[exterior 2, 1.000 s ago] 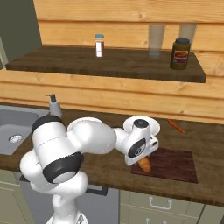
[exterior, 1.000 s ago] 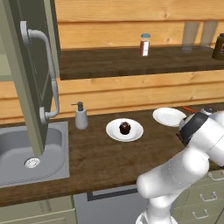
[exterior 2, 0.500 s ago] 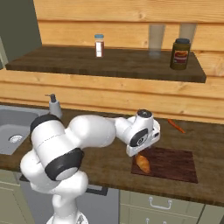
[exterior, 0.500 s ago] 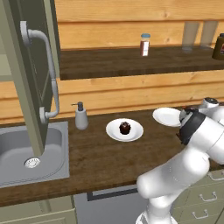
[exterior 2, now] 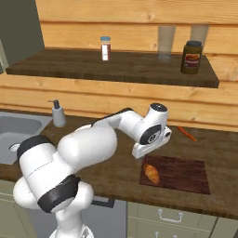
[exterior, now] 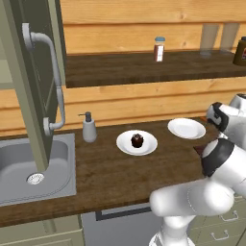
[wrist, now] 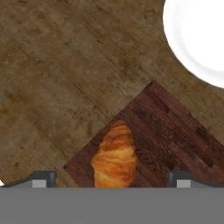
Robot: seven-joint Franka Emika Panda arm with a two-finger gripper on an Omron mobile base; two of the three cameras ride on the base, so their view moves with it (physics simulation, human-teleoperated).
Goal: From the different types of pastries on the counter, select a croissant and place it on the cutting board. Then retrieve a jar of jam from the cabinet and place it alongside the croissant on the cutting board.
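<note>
The golden-orange croissant lies on the left end of the dark reddish-brown cutting board, which rests on the brown counter. My gripper hangs open just above and behind it, touching nothing. In the hand view the croissant sits near a corner of the board, between the wide-apart fingertips of the gripper and below them. The chocolate cupcake stands on a white plate further left. The jar of jam stands on the wall shelf.
An empty white plate lies behind the board. A carrot lies by the wall. The wall shelf carries a shaker and a dark jar. A soap dispenser, the sink and an open cabinet door stand at the left.
My gripper has risen off the croissant and drawn back a little. The croissant stays on the cutting board.
</note>
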